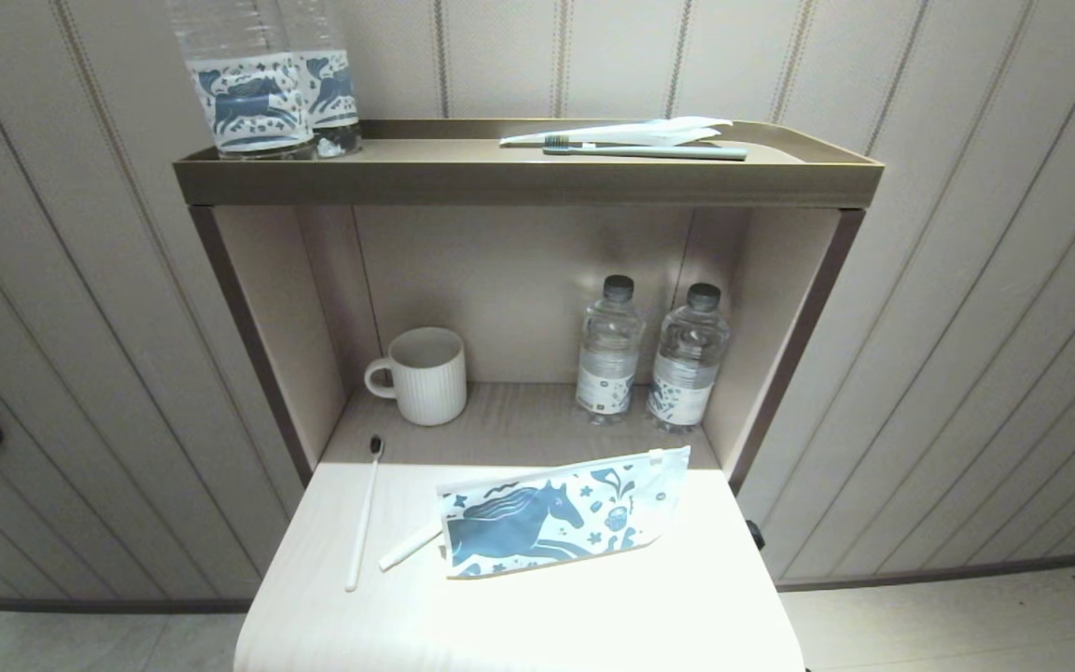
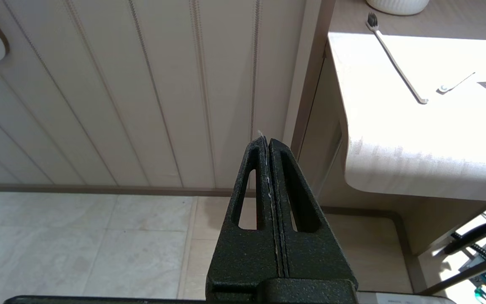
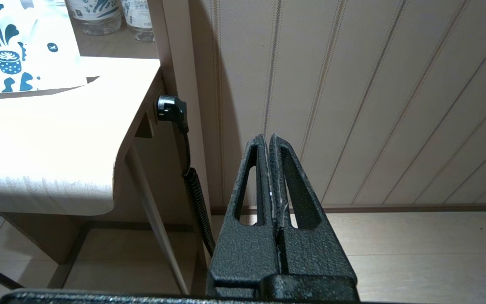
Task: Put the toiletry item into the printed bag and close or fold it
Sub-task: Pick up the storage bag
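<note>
The toiletry item, a slim white toothbrush (image 1: 362, 518) with a black bristle head, lies on the pale table (image 1: 519, 616) at the left, its head toward the shelf. It also shows in the left wrist view (image 2: 395, 59). To its right lies the printed bag (image 1: 561, 518), white with a blue horse, its slider at the top right; part of it shows in the right wrist view (image 3: 19, 50). My left gripper (image 2: 267, 141) is shut and empty, low beside the table's left edge. On the table's right side my right gripper (image 3: 267, 138) is shut and empty, low by the wall. Neither arm shows in the head view.
A white stick end (image 1: 410, 547) pokes out at the bag's left edge. In the shelf niche stand a ribbed mug (image 1: 425, 375) and two water bottles (image 1: 609, 347). The top shelf (image 1: 519, 177) holds two bottles (image 1: 258, 84) and a grey-green toothbrush (image 1: 649, 150). A black plug and cable (image 3: 171, 109) hang at the table's right.
</note>
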### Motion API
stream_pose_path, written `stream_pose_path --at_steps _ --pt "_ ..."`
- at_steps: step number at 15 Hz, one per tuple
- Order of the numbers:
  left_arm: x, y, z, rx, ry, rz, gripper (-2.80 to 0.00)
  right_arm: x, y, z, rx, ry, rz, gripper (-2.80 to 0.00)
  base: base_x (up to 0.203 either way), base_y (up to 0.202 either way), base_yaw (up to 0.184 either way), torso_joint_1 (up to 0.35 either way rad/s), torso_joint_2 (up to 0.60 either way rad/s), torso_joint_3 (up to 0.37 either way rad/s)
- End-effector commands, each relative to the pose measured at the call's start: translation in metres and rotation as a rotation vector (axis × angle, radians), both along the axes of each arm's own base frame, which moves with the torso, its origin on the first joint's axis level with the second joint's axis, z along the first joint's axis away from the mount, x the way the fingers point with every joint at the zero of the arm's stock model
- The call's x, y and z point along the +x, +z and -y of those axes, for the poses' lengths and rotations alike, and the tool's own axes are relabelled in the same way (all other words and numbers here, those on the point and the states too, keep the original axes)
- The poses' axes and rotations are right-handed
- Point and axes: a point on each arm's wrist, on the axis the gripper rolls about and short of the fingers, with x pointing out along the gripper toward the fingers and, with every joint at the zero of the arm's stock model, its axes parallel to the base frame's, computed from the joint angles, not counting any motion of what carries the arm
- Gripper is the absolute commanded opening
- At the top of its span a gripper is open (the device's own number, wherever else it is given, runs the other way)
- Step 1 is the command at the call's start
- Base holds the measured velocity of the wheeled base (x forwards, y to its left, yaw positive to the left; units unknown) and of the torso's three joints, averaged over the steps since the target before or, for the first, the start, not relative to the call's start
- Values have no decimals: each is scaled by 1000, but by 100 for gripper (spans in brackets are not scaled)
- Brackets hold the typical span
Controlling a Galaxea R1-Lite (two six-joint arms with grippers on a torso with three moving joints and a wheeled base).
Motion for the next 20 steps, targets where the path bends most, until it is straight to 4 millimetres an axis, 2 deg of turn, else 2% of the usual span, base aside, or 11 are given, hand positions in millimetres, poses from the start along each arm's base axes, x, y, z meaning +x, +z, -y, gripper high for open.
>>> stream_pose_path --at_steps 1,8,10,13,14,17,20 --pt "0 0 0 0 1 -1 -280 0 0 0 -2 0 -1 -280 0 0 0 0 0 0" --pt "0 0 0 0 0 -1 -280 -1 2 0 -24 8 -13 -280 0 0 0 0 0 0" --pt "0 0 0 0 0 -1 -280 -12 35 0 -31 23 63 -280 0 0 0 0 0 0" --pt "0 0 0 0 1 -1 -280 -48 112 -2 -42 88 168 -280 0 0 0 0 0 0" --pt "0 0 0 0 1 -1 -280 -47 132 -2 -42 109 144 -280 0 0 0 0 0 0" --pt "0 0 0 0 0 -1 -280 0 185 -2 -26 197 -44 -280 0 0 0 0 0 0" --pt "0 0 0 0 1 -1 -280 64 214 -12 -30 366 -260 -280 0 0 0 0 0 0"
